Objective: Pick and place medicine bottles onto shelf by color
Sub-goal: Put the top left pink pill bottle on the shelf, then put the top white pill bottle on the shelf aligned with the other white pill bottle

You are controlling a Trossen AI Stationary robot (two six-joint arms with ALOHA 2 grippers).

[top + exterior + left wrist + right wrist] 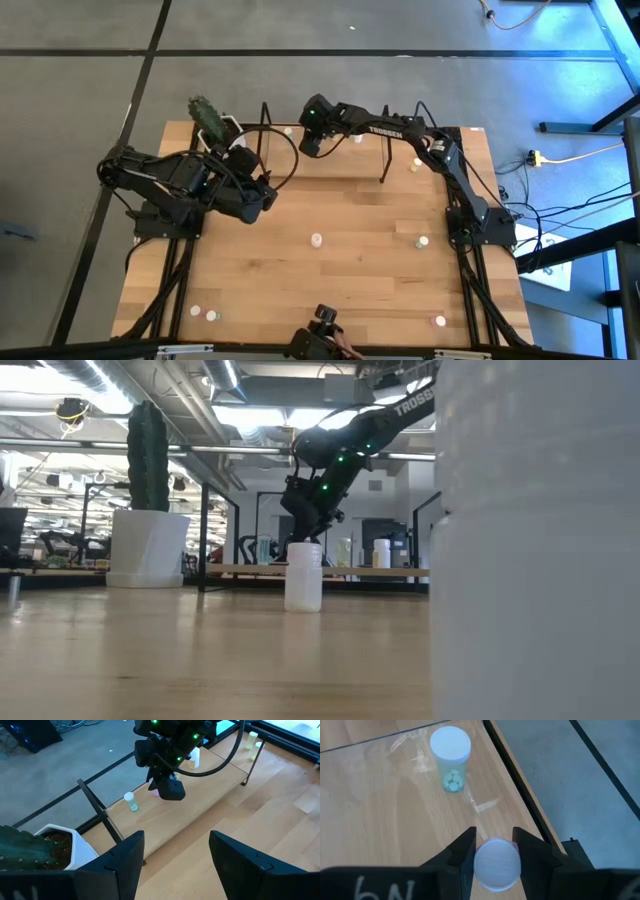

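The shelf, black wire over a light wooden floor, stands along the table's far edge. My right gripper reaches down into it and is shut on a small bottle with a whitish cap; a pink bit shows beside the fingers. A bottle of green pills stands upright on the shelf floor just beyond. More bottles stand on the table. My left gripper hangs open over the table's left part, above nothing. My right gripper pinches the bottle between its two fingers at the cap's opposite sides. The fingers slant down from the table's right side. The bottle stands upright, cap up, over the shelf floor; whether its base rests there is hidden by the cap.
A cactus in a white pot stands at the shelf's left end. Two bottles stand farther right on the shelf. Several bottles stand near the front edge, one right before the low camera.
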